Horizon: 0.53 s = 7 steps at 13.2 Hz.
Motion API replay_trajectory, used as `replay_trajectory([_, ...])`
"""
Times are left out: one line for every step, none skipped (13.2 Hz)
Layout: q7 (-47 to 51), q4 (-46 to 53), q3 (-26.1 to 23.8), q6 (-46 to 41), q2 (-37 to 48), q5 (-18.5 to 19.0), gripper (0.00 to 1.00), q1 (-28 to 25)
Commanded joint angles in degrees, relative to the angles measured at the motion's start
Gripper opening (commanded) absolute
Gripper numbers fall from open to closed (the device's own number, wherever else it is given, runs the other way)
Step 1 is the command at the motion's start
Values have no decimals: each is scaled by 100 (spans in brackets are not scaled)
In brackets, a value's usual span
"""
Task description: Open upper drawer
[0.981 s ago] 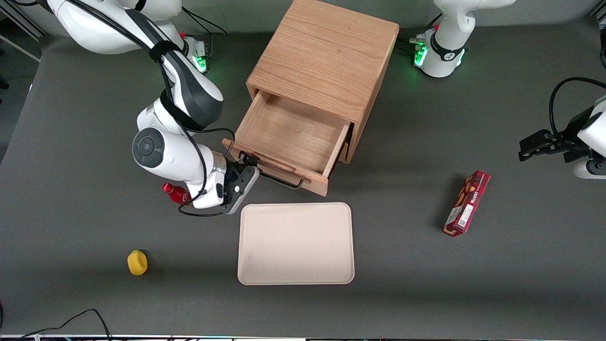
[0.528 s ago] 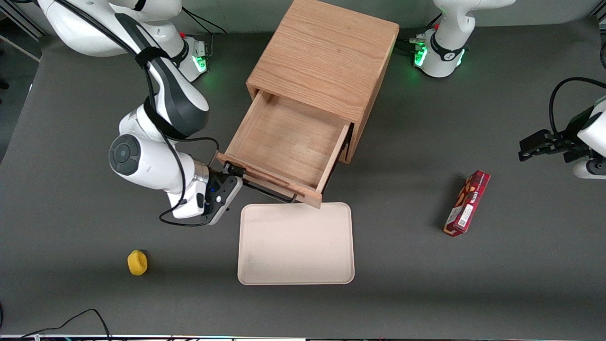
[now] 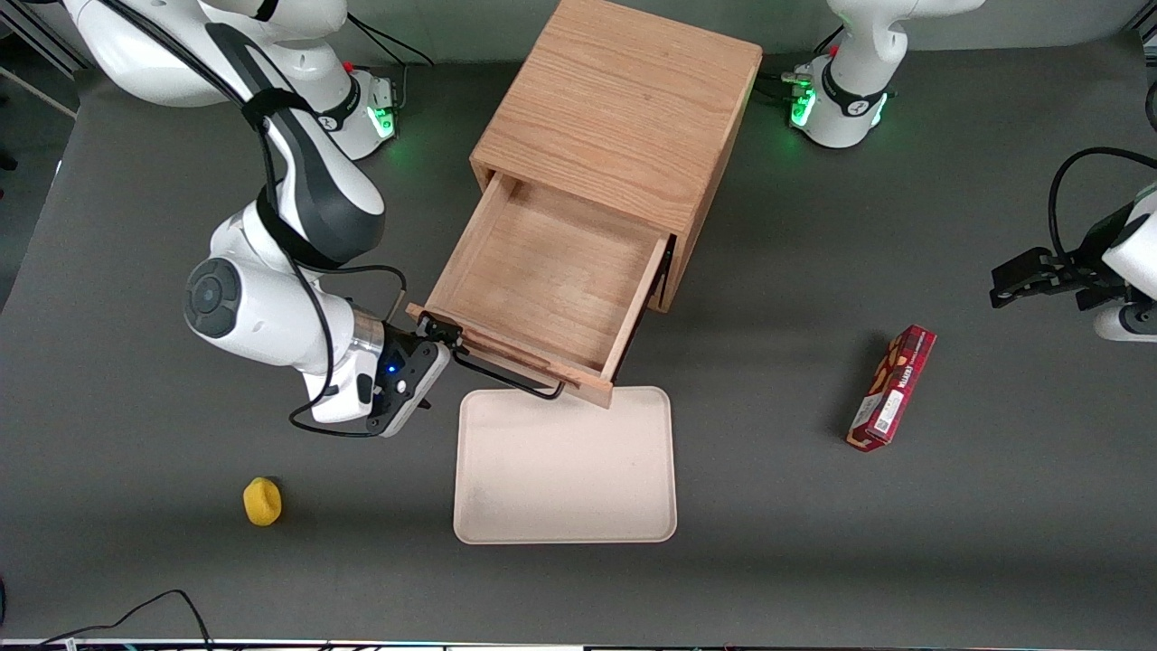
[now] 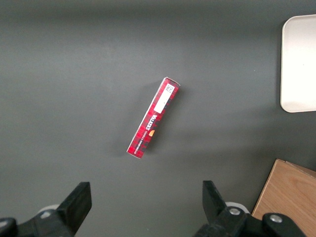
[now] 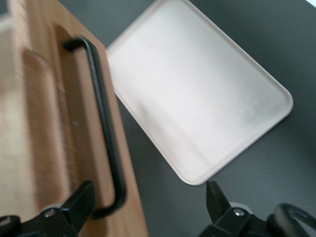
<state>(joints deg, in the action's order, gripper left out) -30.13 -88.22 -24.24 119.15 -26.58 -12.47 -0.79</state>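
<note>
The upper drawer [image 3: 547, 280] of the light oak wooden cabinet [image 3: 624, 108] was seen pulled well out toward the front camera, its bare wooden inside exposed. The cabinet was placed on the dark grey worktop [image 3: 813, 542] near the edge farthest from the front camera. The drawer's thin black metal bar handle [image 3: 506, 375] was seen along its front panel, overhanging the rim of the flat cream rectangular tray [image 3: 565, 506]. The right arm's gripper [image 3: 443, 336] was positioned at the handle's end nearer the working arm. In the wrist view the black fingers [image 5: 79, 200] were spread apart, with the handle's [image 5: 106, 143] end lying between them, close to one and untouched by the other. A red rectangular biscuit box [image 3: 892, 387] was seen toward the parked arm's end, and a small yellow rounded object [image 3: 262, 501] toward the working arm's front corner.
</note>
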Motion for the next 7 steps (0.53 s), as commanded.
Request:
replay_trajectory([-177, -20, 165, -181, 415, -571, 100, 104])
replay_trajectory([-178, 6, 165, -355, 529, -677, 100, 236])
replay_trajectory([-126, 163, 165, -653, 644, -843, 100, 333])
replay_trajectory([-73, 330, 183, -917, 854, -923, 100, 464])
replay_trajectory([163, 305, 252, -1041, 1178, -863, 100, 657])
replay_trajectory([504, 148, 471, -1077, 1442, -828, 100, 781])
replay_trajectory([603, -71, 716, -1087, 1671, -819, 100, 860])
